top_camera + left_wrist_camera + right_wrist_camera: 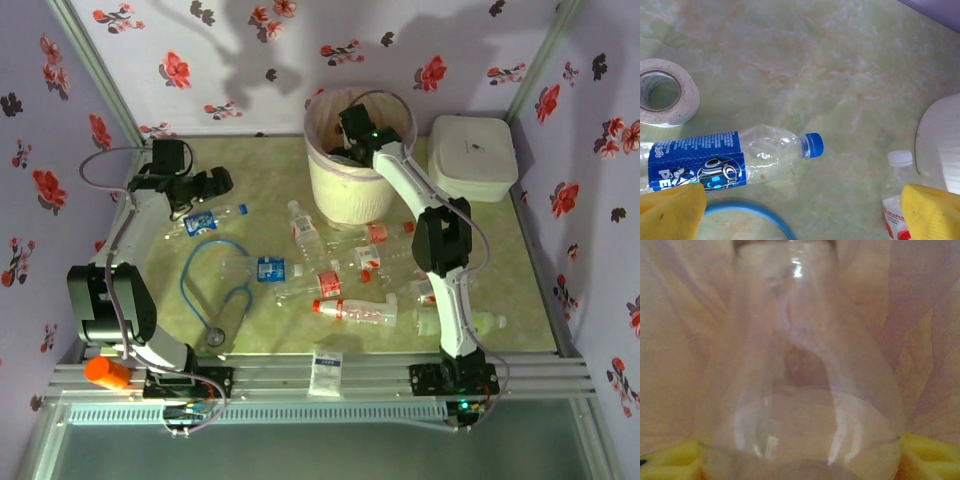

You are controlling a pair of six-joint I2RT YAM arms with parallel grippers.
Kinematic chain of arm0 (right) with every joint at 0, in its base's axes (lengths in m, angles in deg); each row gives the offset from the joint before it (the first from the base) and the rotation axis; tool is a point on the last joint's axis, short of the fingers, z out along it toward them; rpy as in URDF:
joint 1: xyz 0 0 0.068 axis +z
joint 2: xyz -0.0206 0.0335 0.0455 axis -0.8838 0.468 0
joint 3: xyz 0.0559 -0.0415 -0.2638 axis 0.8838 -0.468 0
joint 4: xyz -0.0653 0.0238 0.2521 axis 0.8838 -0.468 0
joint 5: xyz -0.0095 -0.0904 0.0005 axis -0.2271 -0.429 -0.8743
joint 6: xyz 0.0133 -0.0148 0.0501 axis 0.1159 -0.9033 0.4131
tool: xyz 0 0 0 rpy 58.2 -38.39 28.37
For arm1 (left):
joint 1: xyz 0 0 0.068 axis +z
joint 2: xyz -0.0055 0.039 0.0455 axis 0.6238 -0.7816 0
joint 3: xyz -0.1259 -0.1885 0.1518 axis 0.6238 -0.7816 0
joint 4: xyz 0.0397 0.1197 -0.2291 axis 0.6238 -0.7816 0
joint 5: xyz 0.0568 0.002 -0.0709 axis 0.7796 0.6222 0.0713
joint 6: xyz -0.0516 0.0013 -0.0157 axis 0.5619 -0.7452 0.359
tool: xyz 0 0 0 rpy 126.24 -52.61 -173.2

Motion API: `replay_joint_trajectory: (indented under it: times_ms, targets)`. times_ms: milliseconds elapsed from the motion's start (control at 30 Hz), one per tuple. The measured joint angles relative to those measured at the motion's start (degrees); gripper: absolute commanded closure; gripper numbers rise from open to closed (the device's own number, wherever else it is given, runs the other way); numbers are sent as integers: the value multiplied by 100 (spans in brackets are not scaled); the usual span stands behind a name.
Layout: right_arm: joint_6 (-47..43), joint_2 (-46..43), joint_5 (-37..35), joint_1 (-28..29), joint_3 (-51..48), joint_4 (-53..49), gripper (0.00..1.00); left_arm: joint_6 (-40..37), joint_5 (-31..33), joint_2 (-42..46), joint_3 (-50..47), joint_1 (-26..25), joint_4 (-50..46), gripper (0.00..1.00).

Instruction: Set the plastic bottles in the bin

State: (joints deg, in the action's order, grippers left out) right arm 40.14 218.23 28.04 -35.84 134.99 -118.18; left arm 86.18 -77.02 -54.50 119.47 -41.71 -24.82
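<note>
Tabletop (510, 270), green marbled, walled by floral panels, carries all items. The bin (345, 190) stands upright at the far centre with its pinkish liner folded over the rim, and a white lidded box (472, 155) sits just beside it on the right. The right arm reaches forward and dips its wrist inside the bin's mouth. In the wrist view the right gripper (800, 467) has a clear bottle (805, 390) between its yellow fingertips (670, 460), with bag liner all around; whether the pads are pressing on the bottle or standing just clear of it cannot be told. The left gripper (800, 215) has its jaws spread wide and holds nothing, hovering over a blue-labelled bottle (730, 160) that lies on its side on the left part of the table, blue cap pointing towards the bin. The remaining plastic bottles (355, 312) lie scattered on their sides between the two arms, in front of the bin, most with red labels; one with a blue label (270, 268) lies among them. A white-capped bottle (897, 200) lies near the left gripper's right finger. A blue tube loop (215, 290) rests on the table in front of the left arm. A roll of tape (662, 92) lies flat near the blue-labelled bottle. A small packet (325, 370) rests on the near rail.
</note>
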Motion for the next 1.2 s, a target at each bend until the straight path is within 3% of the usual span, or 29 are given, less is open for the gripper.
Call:
replay_joint_trajectory:
  times_ms: [200, 400, 600, 733, 900, 1200]
  targets:
    - [7, 2, 46, 0, 4, 155, 1, -125, 61, 0, 0, 0, -9, 0]
    - [-74, -144, -13, 0, 33, 168, 1, -286, 197, -2, 0, 0, -118, 0]
    - [-227, -1364, -164, 0, -267, 337, 1, 168, 439, 9, -17, 0, -149, 0]
    - [-240, -2647, -144, 0, -697, 634, 1, 1349, 651, 501, -833, 0, 442, 1]
    - [-201, -3978, -17, 0, -1622, 1034, 1, 3595, 925, 1296, -2282, -4, 1368, 3]
    - [179, -5104, 348, -39, -3912, 1451, 1, 6127, 1460, 868, -2660, -264, 2269, 8]
